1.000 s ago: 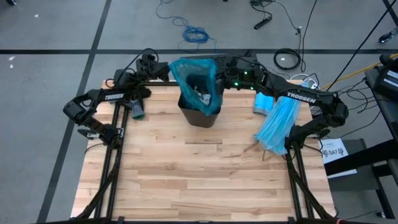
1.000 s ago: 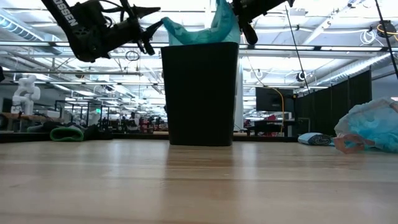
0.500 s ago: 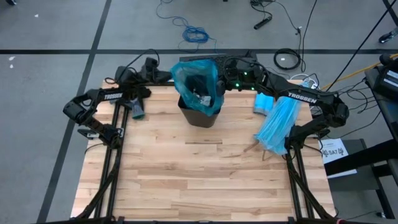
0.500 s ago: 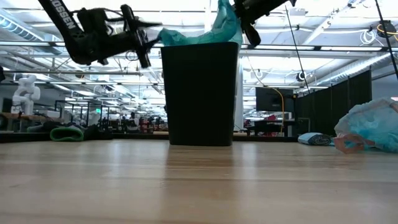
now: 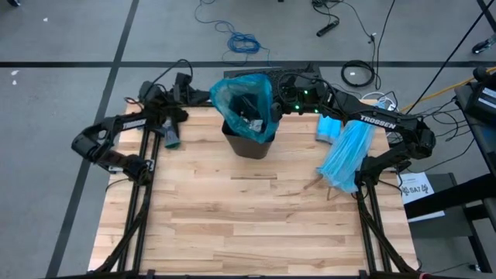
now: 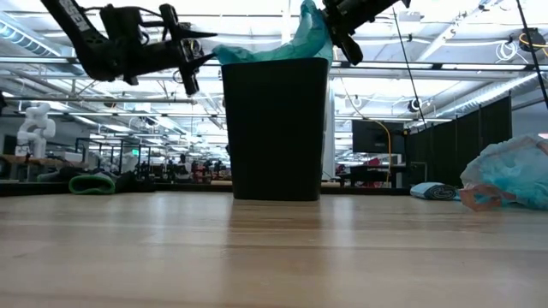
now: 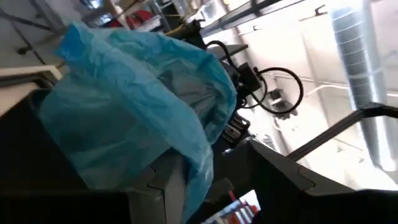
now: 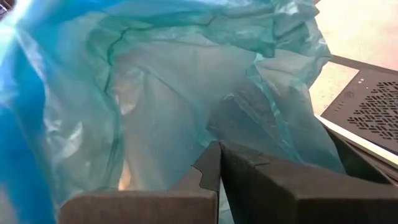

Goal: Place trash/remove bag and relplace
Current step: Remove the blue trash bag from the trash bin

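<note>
The black square bin [image 5: 249,144] stands near the table's far edge. The dark teal bag [image 5: 242,94] rises out of it, and its mouth is held spread above the bin's rim [image 6: 274,60]. Small white and brown trash scraps [image 5: 249,119] show down inside the bag. My left gripper [image 5: 209,96] is at the left side of the bag's mouth and is open. My right gripper [image 5: 276,108] is at the right side and is shut on it. In the low view both stand above the bin's top, left gripper [image 6: 202,50] and right gripper [image 6: 339,38]. My left gripper is open at the left side of the bag's top edge [image 7: 200,157], coming level from the table's left. The plastic runs taut from there to the bin's rim. My right gripper pinches the bag's top edge on the right side [image 8: 186,134] from the right, slanting down. That side stands lifted above the bin's rim as a peak [image 6: 310,26]; how many layers it has, I cannot tell.
A paler sky-blue bag [image 5: 346,155] lies at the table's right edge, with a folded blue pack [image 5: 327,129] behind it and brown scraps [image 5: 314,184] beside it. A dark teal roll [image 5: 172,138] lies at the far left. The table's near half holds nothing tall.
My left gripper has moved slightly down, staying open. The bag's left rim has been drawn out leftward, and the mouth has spread wider and rounder above the bin. The right gripper and the bin have stayed put.
</note>
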